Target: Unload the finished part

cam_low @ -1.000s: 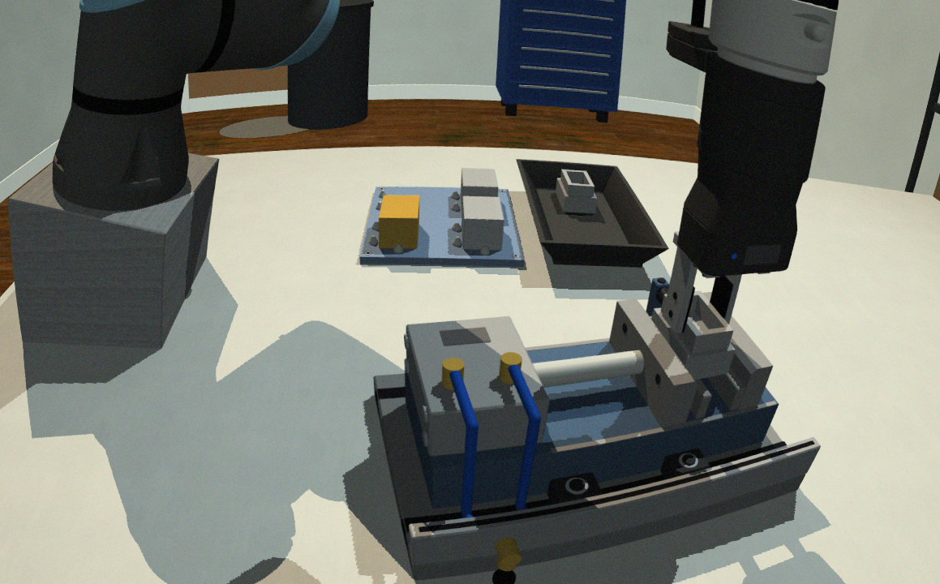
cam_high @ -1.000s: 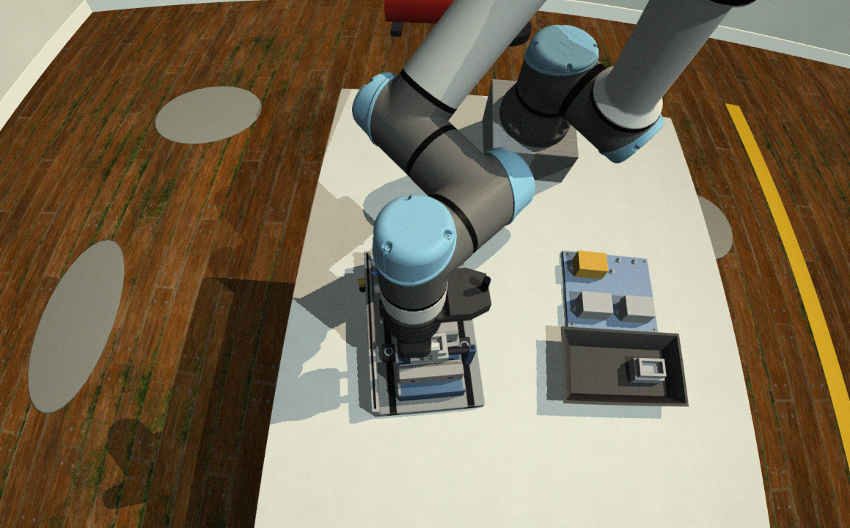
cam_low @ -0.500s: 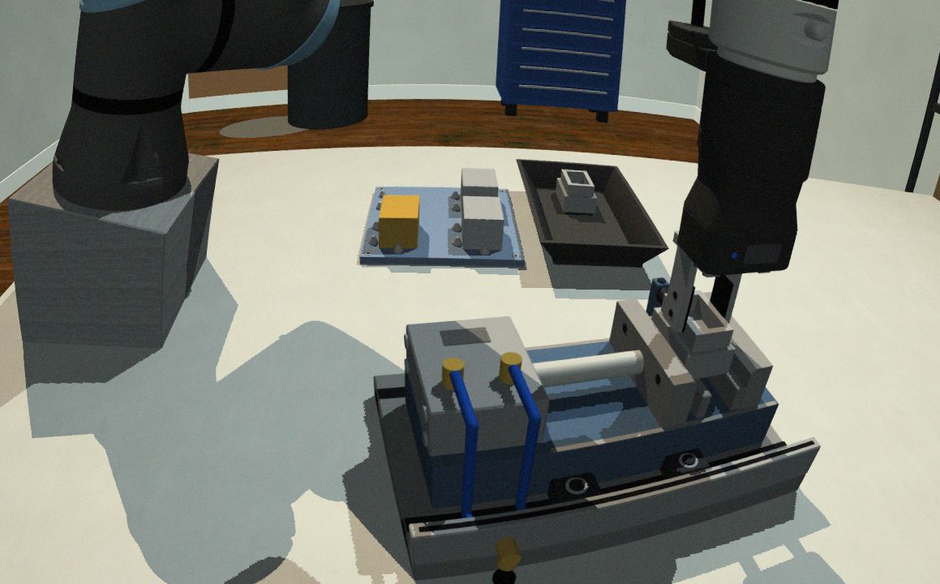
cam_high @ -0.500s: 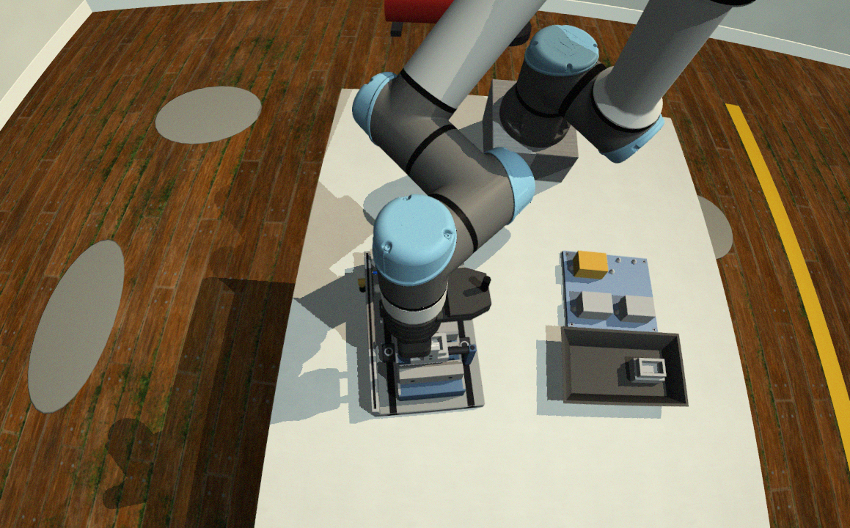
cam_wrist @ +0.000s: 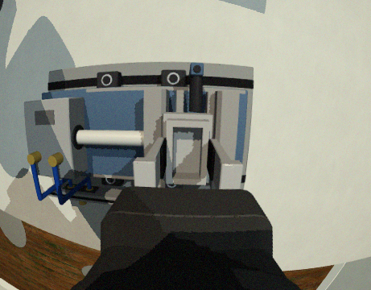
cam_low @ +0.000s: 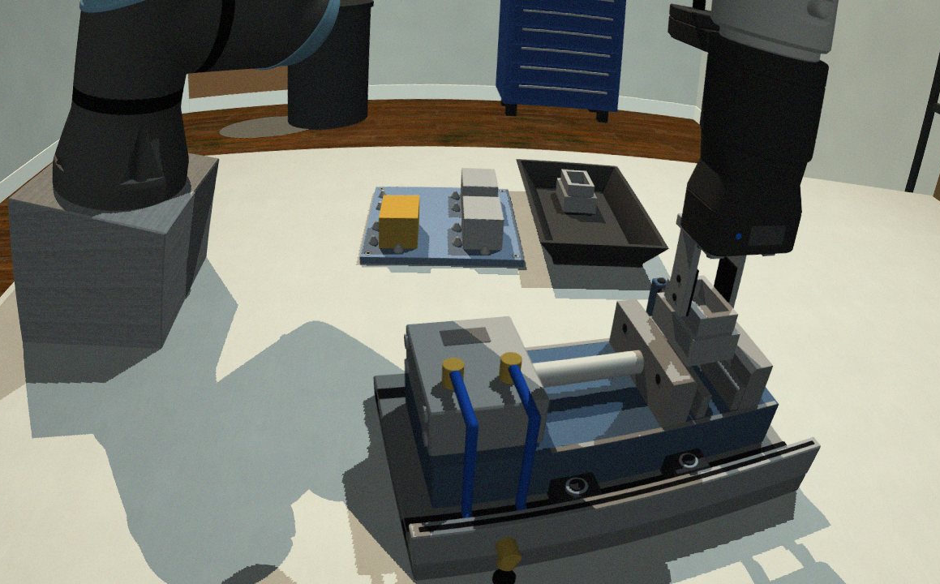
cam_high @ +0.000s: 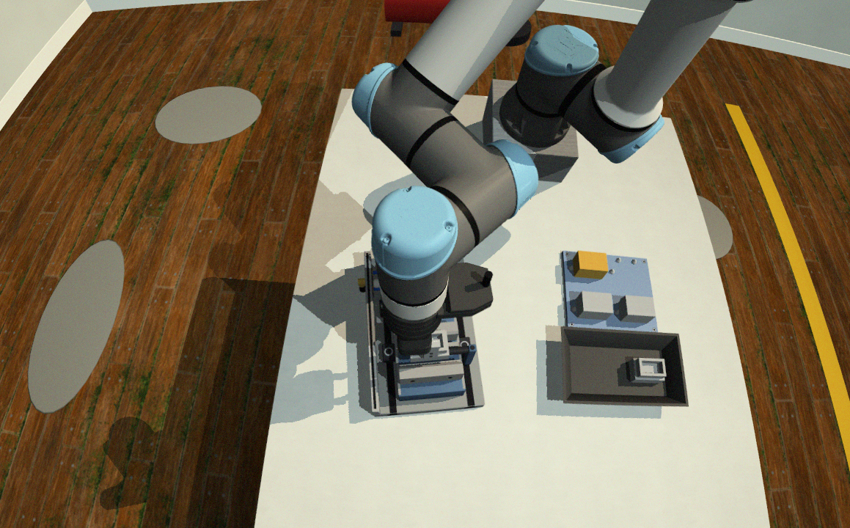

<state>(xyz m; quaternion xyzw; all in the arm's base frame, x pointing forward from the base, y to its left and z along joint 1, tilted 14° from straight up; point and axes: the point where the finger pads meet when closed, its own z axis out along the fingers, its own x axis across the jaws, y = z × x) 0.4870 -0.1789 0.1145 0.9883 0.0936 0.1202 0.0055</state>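
Pincer (cam_low: 705, 294) apparently grips finished part (cam_low: 709, 319)

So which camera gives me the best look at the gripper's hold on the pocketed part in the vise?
Exterior view: both fingers show shut on the pocketed part, between the vise jaws. The wrist view looks down into the part's pocket and shows a finger on each side of it. In the top view the arm covers most of it.
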